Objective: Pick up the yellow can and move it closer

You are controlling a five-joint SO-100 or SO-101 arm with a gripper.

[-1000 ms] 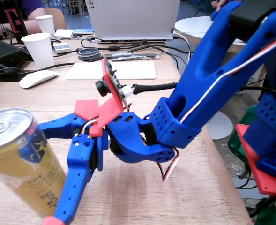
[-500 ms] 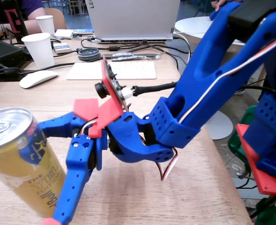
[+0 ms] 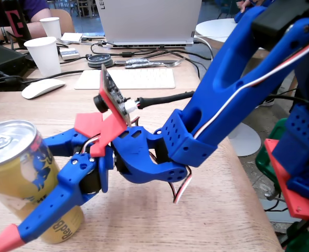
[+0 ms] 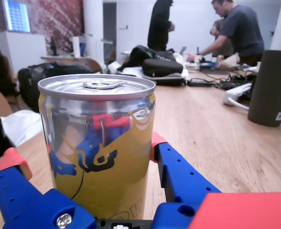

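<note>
While the open end effector [image 4: 83,157] brackets the yellow can [image 4: 98,143], I judge closing, then lifting, comes next

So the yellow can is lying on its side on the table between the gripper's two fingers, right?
Not quite. The yellow can stands upright on the table, silver top up, as the wrist view shows. It does sit between the two fingers of the gripper, one finger on either side.
</note>
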